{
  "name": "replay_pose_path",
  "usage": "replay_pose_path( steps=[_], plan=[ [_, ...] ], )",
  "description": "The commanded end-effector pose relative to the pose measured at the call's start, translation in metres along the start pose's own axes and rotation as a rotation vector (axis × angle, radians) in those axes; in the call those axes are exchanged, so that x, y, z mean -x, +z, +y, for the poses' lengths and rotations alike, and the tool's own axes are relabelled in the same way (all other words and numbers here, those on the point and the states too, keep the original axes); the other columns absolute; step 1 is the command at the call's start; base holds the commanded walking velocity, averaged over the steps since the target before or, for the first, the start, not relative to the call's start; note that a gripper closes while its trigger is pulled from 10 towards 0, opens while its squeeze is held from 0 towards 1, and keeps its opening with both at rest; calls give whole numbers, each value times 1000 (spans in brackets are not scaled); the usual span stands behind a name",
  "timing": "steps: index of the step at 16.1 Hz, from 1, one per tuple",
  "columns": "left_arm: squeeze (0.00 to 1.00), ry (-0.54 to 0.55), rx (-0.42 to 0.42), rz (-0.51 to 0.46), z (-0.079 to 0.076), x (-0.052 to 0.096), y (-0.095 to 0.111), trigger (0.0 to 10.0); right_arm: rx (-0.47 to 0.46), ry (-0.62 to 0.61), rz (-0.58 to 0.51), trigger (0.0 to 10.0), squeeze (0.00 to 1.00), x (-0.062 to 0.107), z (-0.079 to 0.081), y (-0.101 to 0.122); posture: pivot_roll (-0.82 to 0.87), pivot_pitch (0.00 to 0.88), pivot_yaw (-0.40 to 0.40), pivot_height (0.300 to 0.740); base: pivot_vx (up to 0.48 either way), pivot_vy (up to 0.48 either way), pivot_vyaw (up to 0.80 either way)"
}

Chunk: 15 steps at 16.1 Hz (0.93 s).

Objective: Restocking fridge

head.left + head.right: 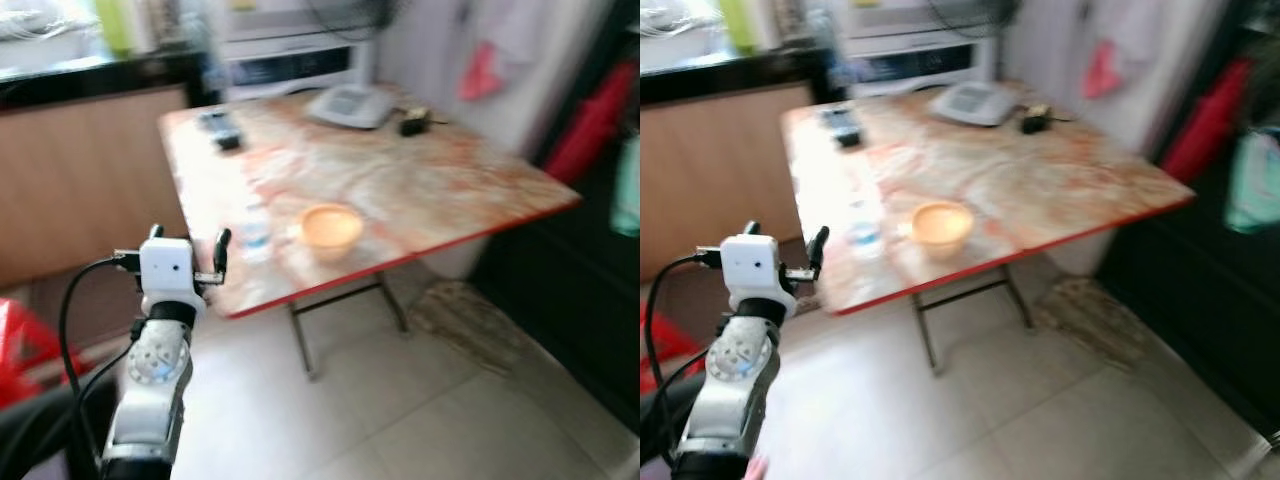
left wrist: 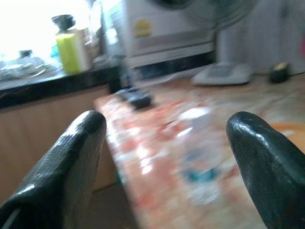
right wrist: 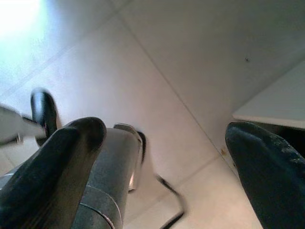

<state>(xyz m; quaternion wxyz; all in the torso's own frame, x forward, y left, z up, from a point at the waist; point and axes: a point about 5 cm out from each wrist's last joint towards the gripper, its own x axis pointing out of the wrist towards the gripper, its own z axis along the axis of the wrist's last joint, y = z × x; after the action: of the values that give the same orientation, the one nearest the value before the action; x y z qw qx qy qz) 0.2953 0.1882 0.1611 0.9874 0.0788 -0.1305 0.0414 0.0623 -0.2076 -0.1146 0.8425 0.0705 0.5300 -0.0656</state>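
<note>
A small clear water bottle (image 1: pixel 256 232) stands near the front left edge of an orange marbled folding table (image 1: pixel 420 190). An orange bowl (image 1: pixel 331 228) sits just to its right. My left gripper (image 1: pixel 190 245) is raised in front of the table's left front corner, short of the bottle. It is open and empty. In the left wrist view the blurred bottle (image 2: pixel 200 152) stands ahead between the two spread fingers (image 2: pixel 71 157). My right gripper (image 3: pixel 164 129) hangs open over pale floor tiles, holding nothing.
The white base of a fan, a small black object (image 1: pixel 412 124) and dark remotes (image 1: pixel 220 128) lie at the table's far side. A wooden counter (image 1: pixel 90 170) stands on the left, a dark cabinet (image 1: pixel 580 250) on the right, a mat (image 1: pixel 470 320) under the table, something red (image 1: pixel 20 345) on the floor at the left.
</note>
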Motion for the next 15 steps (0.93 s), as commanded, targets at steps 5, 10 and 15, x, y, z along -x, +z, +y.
replay_pose_path(
  steps=[5,10,15],
  plan=[
    [0,-26,-4,-33,-9,-2,9,10000,17,-5,91,10000,0,7,-4,-23,133,0,-37,740,275,0,0],
    [0,-27,-9,-45,-10,-3,12,10000,8,-3,79,10000,0,7,-4,-22,137,0,-40,740,274,0,563],
    [0,-20,-17,-54,-8,-3,14,10000,3,-4,82,10000,0,6,-3,-22,141,0,-39,740,274,0,0]
  ],
)
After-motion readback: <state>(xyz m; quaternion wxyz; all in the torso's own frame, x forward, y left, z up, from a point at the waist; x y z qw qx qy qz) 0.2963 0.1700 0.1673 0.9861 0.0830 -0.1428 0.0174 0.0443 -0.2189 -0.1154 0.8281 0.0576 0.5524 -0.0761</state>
